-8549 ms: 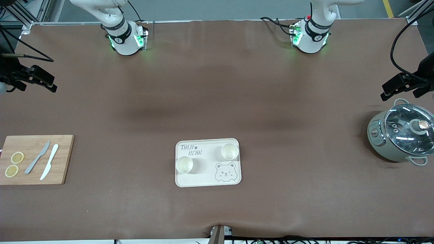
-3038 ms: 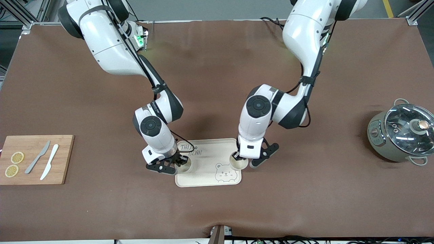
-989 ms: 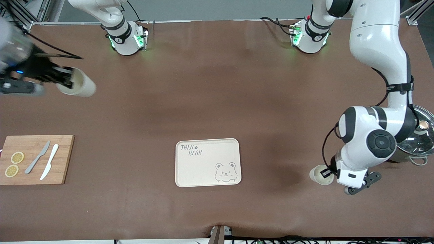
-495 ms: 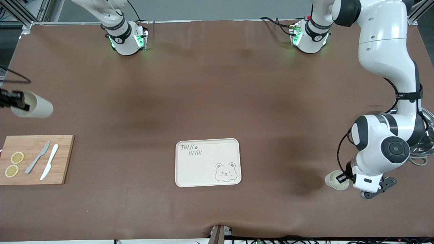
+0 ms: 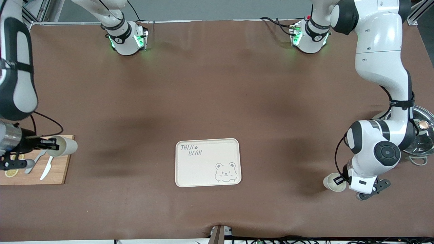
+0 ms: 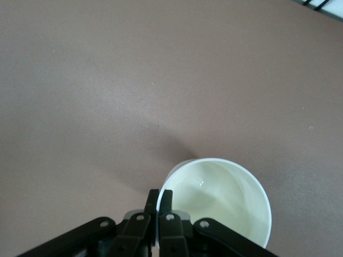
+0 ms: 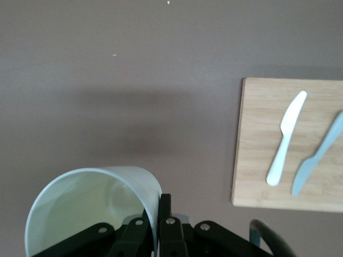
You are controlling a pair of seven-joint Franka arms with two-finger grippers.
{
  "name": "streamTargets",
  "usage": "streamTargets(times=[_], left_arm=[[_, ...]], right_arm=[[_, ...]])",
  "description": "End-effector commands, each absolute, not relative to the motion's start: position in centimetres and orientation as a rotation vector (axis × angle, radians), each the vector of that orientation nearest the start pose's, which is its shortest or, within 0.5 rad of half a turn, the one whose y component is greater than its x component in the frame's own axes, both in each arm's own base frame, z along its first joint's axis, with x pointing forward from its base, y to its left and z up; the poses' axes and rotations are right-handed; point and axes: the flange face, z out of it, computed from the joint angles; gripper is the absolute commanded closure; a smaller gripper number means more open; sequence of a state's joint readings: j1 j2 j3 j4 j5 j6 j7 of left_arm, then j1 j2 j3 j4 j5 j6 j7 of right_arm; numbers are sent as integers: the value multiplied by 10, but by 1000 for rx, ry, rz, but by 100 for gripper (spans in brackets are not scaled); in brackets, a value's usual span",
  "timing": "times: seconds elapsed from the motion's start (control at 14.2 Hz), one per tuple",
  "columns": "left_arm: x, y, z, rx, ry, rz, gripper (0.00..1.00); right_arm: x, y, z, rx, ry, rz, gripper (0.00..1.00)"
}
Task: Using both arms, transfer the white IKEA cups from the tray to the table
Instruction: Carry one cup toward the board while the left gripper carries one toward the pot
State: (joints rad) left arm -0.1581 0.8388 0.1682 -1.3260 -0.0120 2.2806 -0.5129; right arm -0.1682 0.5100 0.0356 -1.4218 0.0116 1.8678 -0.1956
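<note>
The left gripper is pinched shut on the rim wall of one white cup, low over the table near the pot. The right gripper clamps the other cup the same way, tilted in the air over the edge of the cutting board. The tray sits bare between them. These tumblers look light, stiff and smooth, probably breakable; a one-wall rim pinch lets them swing, so I'd set them down gently.
</note>
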Motion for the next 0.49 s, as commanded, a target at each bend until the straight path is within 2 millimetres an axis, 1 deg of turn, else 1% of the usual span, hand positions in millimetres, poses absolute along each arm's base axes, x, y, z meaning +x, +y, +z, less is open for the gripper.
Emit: streamTargets(times=[0.0,0.07,0.21,0.28,0.35,0.42], left_arm=[[755,-23,241,-2972,-694,-236,100],[755,-22,235,-2968,-694,-226,100],[754,-23,232,-2968,-691,-219,100],[754,-23,228,-2967,-690,-212,93],[754,-23,228,-2967,-688,-212,85],[754,-23,227,-2967,-690,-212,73]], right_arm=[[705,-97,361,-3081,-103,70,100],[710,-96,339,-3081,-105,63,100],[718,-93,308,-3082,-111,27,100],[721,-92,296,-3082,-111,12,100],[723,-87,287,-3080,-117,3,100],[724,-86,277,-3079,-115,0,100]])
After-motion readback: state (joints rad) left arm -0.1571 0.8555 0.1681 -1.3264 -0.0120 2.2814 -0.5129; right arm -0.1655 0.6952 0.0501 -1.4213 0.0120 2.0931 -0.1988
